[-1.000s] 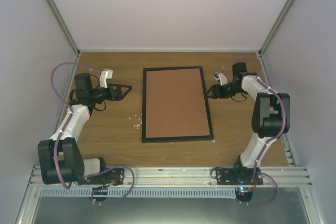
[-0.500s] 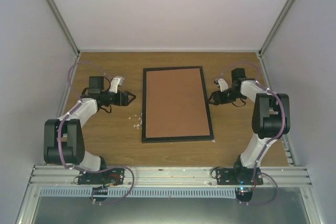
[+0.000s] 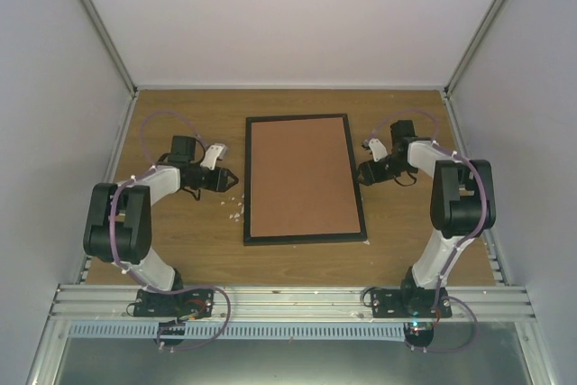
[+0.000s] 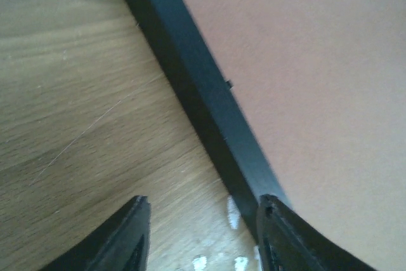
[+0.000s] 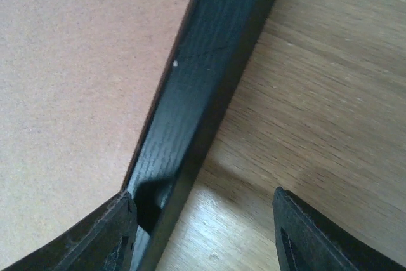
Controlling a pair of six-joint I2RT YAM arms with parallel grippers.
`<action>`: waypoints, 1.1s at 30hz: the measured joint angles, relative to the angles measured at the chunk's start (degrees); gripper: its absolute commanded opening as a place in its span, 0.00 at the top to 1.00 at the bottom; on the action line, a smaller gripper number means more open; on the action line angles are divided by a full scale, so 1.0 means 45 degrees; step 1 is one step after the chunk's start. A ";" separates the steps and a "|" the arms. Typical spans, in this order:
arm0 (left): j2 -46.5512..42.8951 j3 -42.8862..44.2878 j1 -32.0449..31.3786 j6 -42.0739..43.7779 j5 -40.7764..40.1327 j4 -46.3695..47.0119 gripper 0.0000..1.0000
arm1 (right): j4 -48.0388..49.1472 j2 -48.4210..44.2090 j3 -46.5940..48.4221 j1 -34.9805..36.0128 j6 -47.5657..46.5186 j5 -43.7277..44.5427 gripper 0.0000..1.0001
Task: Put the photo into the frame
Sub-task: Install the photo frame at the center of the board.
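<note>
Two claws stand at the frame [image 3: 305, 240], which lies flat in the centre of the top view on the wooden table [image 3: 209, 250], brown backing board [image 3: 302, 178] facing up. I see the left gripper [image 3: 233, 179] just beside the left rim, jaws apart, holding nothing. The right gripper [image 3: 362, 171] is at the right rim, also open, one finger over the rim.

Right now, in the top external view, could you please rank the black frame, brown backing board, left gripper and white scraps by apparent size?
1. black frame
2. brown backing board, filling it, barely smaller
3. left gripper, possibly nearer the camera, yet clearly smaller
4. white scraps, tiny
</note>
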 measured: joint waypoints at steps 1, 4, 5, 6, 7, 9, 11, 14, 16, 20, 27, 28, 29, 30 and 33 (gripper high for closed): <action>0.0185 -0.0005 -0.0010 0.0039 -0.0083 0.0010 0.60 | 0.0029 0.0029 -0.0005 0.0102 0.0005 0.0019 0.40; 0.0597 -0.0029 -0.0015 0.0092 -0.0287 0.0015 0.68 | 0.0107 0.0058 -0.0010 0.0291 0.0005 0.0102 0.39; 0.0743 -0.0029 -0.0029 0.0131 -0.0340 0.0024 0.72 | 0.0131 0.0063 -0.0010 0.0325 0.0005 0.0107 0.39; 0.0874 -0.0029 -0.0049 0.0146 -0.0393 0.0019 0.75 | 0.0136 0.0068 -0.0010 0.0330 0.0005 0.0102 0.38; 0.1005 -0.0029 -0.0078 0.0141 -0.0427 0.0024 0.78 | 0.0141 0.0078 -0.0015 0.0335 0.0005 0.0102 0.38; 0.1345 -0.0029 -0.0180 0.0194 -0.0466 0.0034 0.83 | 0.0151 0.0117 -0.0010 0.0335 0.0005 0.0034 0.37; 0.1671 0.0024 -0.0277 0.0243 -0.0282 0.0155 0.85 | 0.0175 0.0223 -0.0005 0.0384 0.0010 -0.0199 0.37; 0.2050 0.0384 -0.0447 0.0282 -0.0155 0.0185 0.90 | 0.0112 0.0301 -0.0005 0.0520 0.0005 -0.0559 0.37; 0.2395 0.0704 -0.0597 0.0301 -0.0019 0.0223 0.90 | 0.0073 0.0359 0.0005 0.0636 0.0010 -0.0719 0.38; 0.2720 0.1001 -0.0811 0.0316 0.0165 0.0321 0.84 | 0.0092 0.0588 0.0199 0.0729 0.0010 -0.0884 0.39; 0.2312 0.0826 -0.0918 0.0379 -0.0199 0.0355 0.71 | 0.0588 0.0597 0.0165 0.0835 0.0024 -0.0126 0.43; 0.2239 0.0806 -0.0937 0.0398 -0.0335 0.0316 0.70 | 0.0646 0.0563 0.0126 0.0879 0.0019 -0.0039 0.42; 0.2157 0.0797 -0.0947 0.0423 -0.0486 0.0262 0.68 | 0.0675 0.0539 0.0097 0.0884 0.0019 -0.0024 0.41; 0.2098 0.0792 -0.0952 0.0471 -0.0617 0.0209 0.66 | 0.0690 0.0539 0.0087 0.0884 0.0015 -0.0039 0.41; 0.2025 0.0792 -0.0952 0.0593 -0.0801 0.0165 0.53 | 0.0695 0.0534 0.0102 0.0884 0.0010 -0.0136 0.37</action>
